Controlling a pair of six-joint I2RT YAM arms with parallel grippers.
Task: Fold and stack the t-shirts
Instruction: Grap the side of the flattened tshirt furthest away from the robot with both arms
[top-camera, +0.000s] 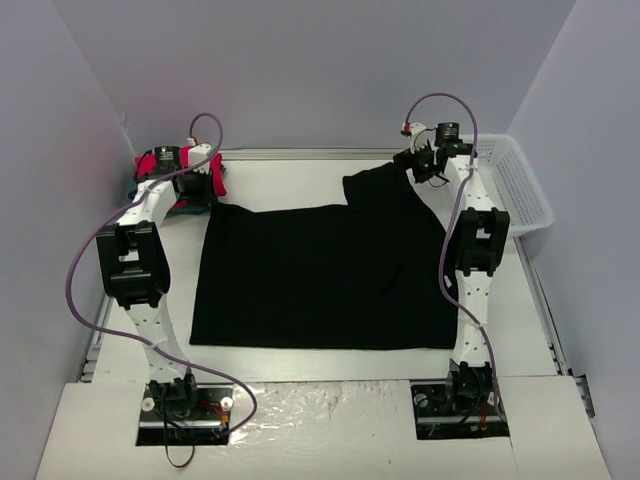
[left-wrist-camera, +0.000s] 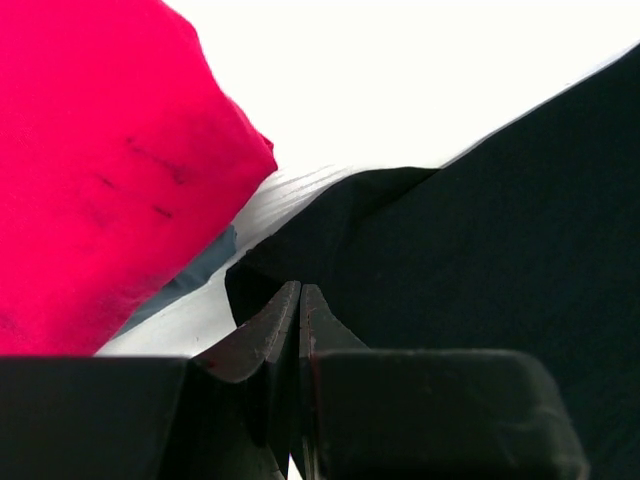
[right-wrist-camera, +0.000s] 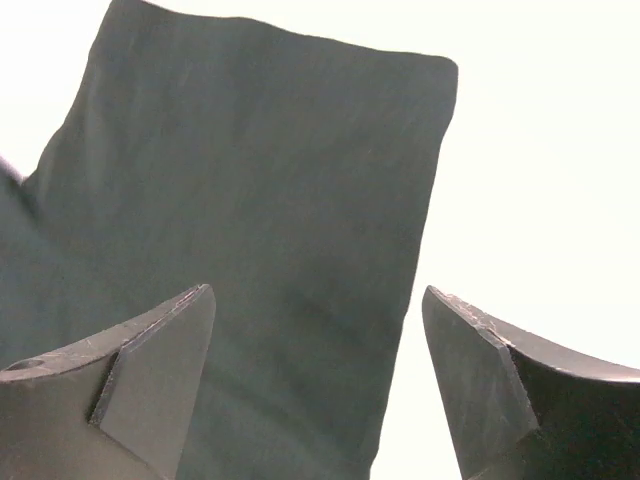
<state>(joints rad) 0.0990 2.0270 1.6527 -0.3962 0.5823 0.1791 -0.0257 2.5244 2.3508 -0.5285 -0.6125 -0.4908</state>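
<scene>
A large black t-shirt (top-camera: 320, 275) lies spread flat across the middle of the table, one sleeve (top-camera: 380, 185) sticking out at its far right. My right gripper (top-camera: 418, 165) hovers open over that sleeve (right-wrist-camera: 260, 200), nothing between its fingers (right-wrist-camera: 318, 290). At the shirt's far left corner my left gripper (top-camera: 205, 185) is shut; its fingertips (left-wrist-camera: 300, 292) meet just in front of the black cloth's corner (left-wrist-camera: 330, 215), and no cloth shows between them. The red-pink t-shirt (left-wrist-camera: 100, 170) lies bunched beside it (top-camera: 150, 165), with a strip of teal-blue t-shirt (left-wrist-camera: 190, 275) under its edge.
A white mesh basket (top-camera: 515, 185) stands at the far right edge of the table. Grey walls close in the back and both sides. Bare white tabletop (top-camera: 290, 180) shows beyond the black shirt.
</scene>
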